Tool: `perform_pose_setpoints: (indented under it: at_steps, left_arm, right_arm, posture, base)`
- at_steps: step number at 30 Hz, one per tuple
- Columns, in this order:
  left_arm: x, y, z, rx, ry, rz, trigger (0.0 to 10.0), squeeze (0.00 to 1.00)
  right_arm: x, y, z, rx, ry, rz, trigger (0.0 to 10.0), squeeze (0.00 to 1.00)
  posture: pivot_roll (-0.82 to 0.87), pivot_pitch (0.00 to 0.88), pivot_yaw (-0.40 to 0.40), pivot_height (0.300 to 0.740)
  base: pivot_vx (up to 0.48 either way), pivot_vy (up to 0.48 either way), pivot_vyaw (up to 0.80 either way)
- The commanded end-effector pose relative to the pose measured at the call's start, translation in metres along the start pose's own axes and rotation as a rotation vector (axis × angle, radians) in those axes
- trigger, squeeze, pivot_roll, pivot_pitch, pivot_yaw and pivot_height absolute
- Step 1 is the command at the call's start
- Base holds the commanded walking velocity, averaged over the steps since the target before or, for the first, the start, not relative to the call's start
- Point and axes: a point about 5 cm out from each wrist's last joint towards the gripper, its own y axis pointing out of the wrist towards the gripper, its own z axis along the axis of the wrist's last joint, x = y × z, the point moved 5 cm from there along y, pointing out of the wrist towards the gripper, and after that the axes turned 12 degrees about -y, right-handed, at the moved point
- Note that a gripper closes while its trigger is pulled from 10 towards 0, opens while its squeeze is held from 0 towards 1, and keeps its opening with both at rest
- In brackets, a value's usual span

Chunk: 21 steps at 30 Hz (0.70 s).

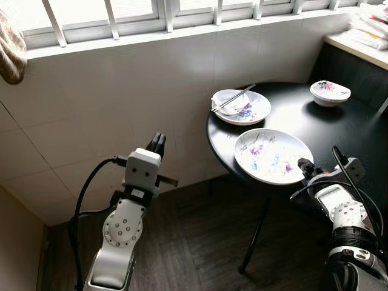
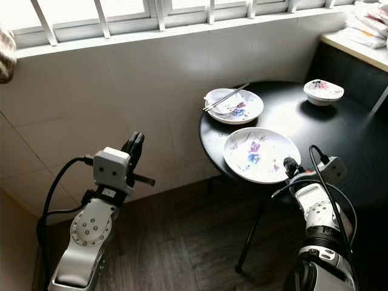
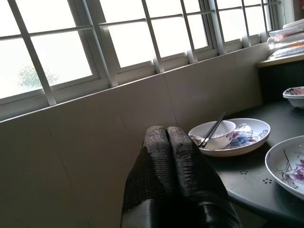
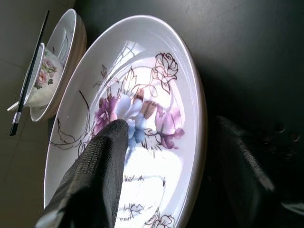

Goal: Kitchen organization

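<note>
The left gripper (image 1: pixel 157 142) is hanging clenched and empty, well apart from the round black table (image 1: pixel 364 130). The right gripper (image 4: pixel 164 156) is straddling, fingers spread, the near rim of the large white floral-patterned plate (image 1: pixel 273 155); this arm is nearer, and the plate is extending ahead of its fingertips.

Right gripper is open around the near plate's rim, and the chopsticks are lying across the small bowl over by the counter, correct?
Not quite. The chopsticks lie across the bowl that sits on the far plate near the window, as the left eye view shows; the small bowl by the counter has none. The right gripper is indeed open around the near plate's rim.
</note>
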Motion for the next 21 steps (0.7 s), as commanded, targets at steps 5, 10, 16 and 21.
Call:
perform_pose_setpoints:
  at_steps: [5, 10, 16, 21]
  left_arm:
    - [-0.001, 0.001, 0.000, -0.006, 0.013, 0.004, 10.0, 0.00]
    - [0.000, 0.001, -0.001, -0.011, 0.012, 0.000, 10.0, 0.00]
    - [0.001, 0.001, -0.002, -0.015, 0.012, 0.003, 10.0, 0.00]
    - [0.001, 0.000, -0.003, -0.017, 0.013, 0.008, 10.0, 0.00]
  right_arm:
    - [-0.004, 0.005, 0.003, -0.016, 0.049, 0.001, 10.0, 0.00]
    - [0.001, 0.008, -0.001, -0.046, 0.042, -0.019, 10.0, 0.00]
    - [0.006, 0.010, -0.015, -0.118, -0.010, -0.052, 10.0, 0.00]
    - [0.006, 0.010, -0.018, -0.138, -0.038, -0.056, 9.5, 0.00]
  posture:
    - [0.08, 0.000, -0.019, 0.740]
    - [0.08, 0.000, -0.016, 0.740]
    - [0.08, 0.000, -0.022, 0.740]
    - [0.08, 0.000, -0.027, 0.740]
  base:
    - [0.000, 0.000, 0.00]
    - [0.000, 0.000, 0.00]
    - [0.000, 0.000, 0.00]
    - [0.000, 0.000, 0.00]
